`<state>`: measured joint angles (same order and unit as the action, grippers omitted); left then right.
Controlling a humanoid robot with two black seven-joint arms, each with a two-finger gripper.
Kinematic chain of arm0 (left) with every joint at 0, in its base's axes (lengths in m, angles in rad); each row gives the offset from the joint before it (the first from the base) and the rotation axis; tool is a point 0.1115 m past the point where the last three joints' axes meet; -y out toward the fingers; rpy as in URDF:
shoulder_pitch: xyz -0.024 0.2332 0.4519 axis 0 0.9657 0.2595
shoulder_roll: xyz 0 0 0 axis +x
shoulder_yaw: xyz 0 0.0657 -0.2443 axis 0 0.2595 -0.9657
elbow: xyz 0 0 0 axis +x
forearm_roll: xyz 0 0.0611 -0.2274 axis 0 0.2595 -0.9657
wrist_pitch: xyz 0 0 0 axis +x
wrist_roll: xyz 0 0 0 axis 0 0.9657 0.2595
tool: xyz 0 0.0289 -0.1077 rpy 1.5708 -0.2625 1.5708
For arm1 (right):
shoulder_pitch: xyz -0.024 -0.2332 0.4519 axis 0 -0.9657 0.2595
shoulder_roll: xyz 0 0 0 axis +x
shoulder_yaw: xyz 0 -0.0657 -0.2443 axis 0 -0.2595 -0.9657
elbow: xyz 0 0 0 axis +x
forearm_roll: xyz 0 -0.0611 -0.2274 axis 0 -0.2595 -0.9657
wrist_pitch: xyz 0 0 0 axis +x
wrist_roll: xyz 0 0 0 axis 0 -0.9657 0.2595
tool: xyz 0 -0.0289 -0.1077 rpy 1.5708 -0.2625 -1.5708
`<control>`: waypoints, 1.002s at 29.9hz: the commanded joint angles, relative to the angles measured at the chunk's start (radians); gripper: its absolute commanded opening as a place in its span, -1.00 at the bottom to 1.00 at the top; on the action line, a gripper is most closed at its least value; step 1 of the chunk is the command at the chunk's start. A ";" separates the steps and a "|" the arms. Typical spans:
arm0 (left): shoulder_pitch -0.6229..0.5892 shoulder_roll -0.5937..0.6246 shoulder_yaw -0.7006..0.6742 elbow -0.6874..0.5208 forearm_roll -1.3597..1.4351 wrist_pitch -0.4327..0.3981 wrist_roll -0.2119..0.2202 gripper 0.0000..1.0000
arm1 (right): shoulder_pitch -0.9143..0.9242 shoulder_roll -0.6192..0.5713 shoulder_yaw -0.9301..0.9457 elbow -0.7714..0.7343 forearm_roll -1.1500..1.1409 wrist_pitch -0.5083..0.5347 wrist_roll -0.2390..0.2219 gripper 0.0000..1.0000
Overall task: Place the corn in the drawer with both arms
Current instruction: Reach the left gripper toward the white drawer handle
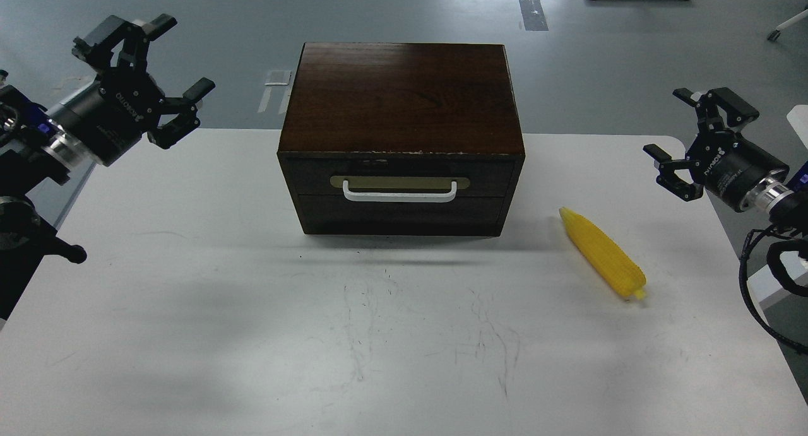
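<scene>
The yellow corn (pixel 603 253) lies on the white table (pixel 252 335), right of the dark wooden box (pixel 402 101), its tip toward the box. The drawer (pixel 401 177) is shut in the box's front, with a white bar handle (pixel 399 195) on a brass plate. My left gripper (pixel 148 64) is open and empty, raised at the far left above the table's back corner, well left of the box. My right gripper (pixel 691 136) is open and empty at the right edge, above and right of the corn.
The box stands at the back middle of the table. Grey floor lies beyond the table's back edge. Black cables (pixel 767 284) hang by my right arm at the table's right edge. The front of the table carries only scuff marks.
</scene>
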<state>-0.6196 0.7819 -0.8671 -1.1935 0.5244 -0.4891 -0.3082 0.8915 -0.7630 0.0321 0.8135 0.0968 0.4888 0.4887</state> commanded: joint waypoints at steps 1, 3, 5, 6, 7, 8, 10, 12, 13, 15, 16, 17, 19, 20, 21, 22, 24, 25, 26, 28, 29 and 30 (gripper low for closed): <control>-0.100 -0.003 0.009 -0.047 0.144 0.000 0.000 0.97 | 0.003 0.001 0.000 0.001 0.000 0.000 0.000 1.00; -0.167 -0.010 0.013 -0.089 0.288 0.000 0.001 0.97 | 0.003 -0.001 0.000 -0.001 0.000 0.000 0.000 1.00; -0.236 -0.016 0.013 -0.153 0.550 0.000 -0.006 0.97 | 0.003 -0.001 0.000 -0.001 0.000 0.000 0.000 1.00; -0.253 -0.026 0.013 -0.169 0.601 0.000 -0.008 0.97 | 0.003 -0.001 0.000 -0.001 0.000 0.000 0.000 1.00; -0.284 -0.061 0.014 -0.191 0.691 0.000 -0.008 0.96 | 0.003 -0.001 0.000 -0.001 0.000 0.000 0.000 1.00; -0.299 -0.079 0.016 -0.201 0.730 0.000 -0.008 0.96 | 0.001 -0.001 0.000 -0.001 0.000 0.000 0.000 1.00; -0.351 -0.122 0.052 -0.221 0.826 0.000 -0.009 0.96 | 0.001 -0.001 0.000 -0.001 0.000 0.000 0.000 1.00; -0.429 -0.148 0.139 -0.235 0.909 0.000 -0.026 0.96 | 0.001 -0.001 0.000 0.001 0.000 0.000 0.000 1.00; -0.490 -0.167 0.220 -0.235 0.963 0.000 -0.057 0.96 | 0.001 -0.001 0.000 0.001 0.000 0.000 0.000 1.00; -0.558 -0.187 0.311 -0.235 1.029 0.000 -0.101 0.96 | 0.001 -0.001 0.000 -0.001 0.000 0.000 0.000 1.00; -0.618 -0.205 0.389 -0.229 1.108 0.000 -0.154 0.95 | 0.001 -0.001 0.000 0.001 0.000 0.000 0.000 1.00; -0.644 -0.214 0.425 -0.225 1.147 0.000 -0.180 0.95 | 0.001 -0.002 0.000 0.001 0.000 0.000 0.000 1.00; -0.725 -0.243 0.552 -0.219 1.268 0.000 -0.180 0.95 | 0.001 -0.004 0.000 0.001 0.000 0.000 0.000 1.00; -0.744 -0.245 0.586 -0.218 1.289 0.000 -0.180 0.96 | 0.001 -0.006 0.000 0.001 0.000 0.000 0.000 1.00; -0.762 -0.247 0.621 -0.216 1.299 0.000 -0.180 0.96 | 0.001 -0.006 0.000 0.001 0.000 0.000 0.000 1.00; -0.802 -0.253 0.690 -0.216 1.315 0.000 -0.180 0.96 | 0.001 -0.007 0.000 -0.001 0.000 0.000 0.000 1.00; -0.859 -0.268 0.790 -0.216 1.316 0.000 -0.180 0.96 | 0.000 -0.007 0.000 0.001 0.000 0.000 0.000 1.00; -0.890 -0.282 0.844 -0.216 1.321 0.000 -0.180 0.96 | 0.000 -0.007 0.002 -0.001 0.000 0.000 0.000 1.00; -0.904 -0.291 0.868 -0.215 1.324 0.000 -0.180 0.96 | 0.000 -0.007 0.002 -0.001 0.000 0.000 0.000 1.00; -0.936 -0.326 0.913 -0.204 1.351 0.000 -0.180 0.96 | 0.000 -0.007 0.002 -0.001 0.000 0.000 0.000 1.00; -0.942 -0.337 0.924 -0.196 1.365 0.000 -0.180 0.96 | 0.000 -0.007 0.002 -0.001 0.000 0.000 0.000 1.00; -0.947 -0.355 0.941 -0.186 1.391 0.000 -0.180 0.96 | 0.000 -0.007 0.002 -0.001 0.000 0.000 0.000 1.00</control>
<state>-1.5399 0.4676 0.0226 -1.4001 1.8685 -0.4887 -0.4891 0.8912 -0.7701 0.0328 0.8131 0.0966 0.4887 0.4887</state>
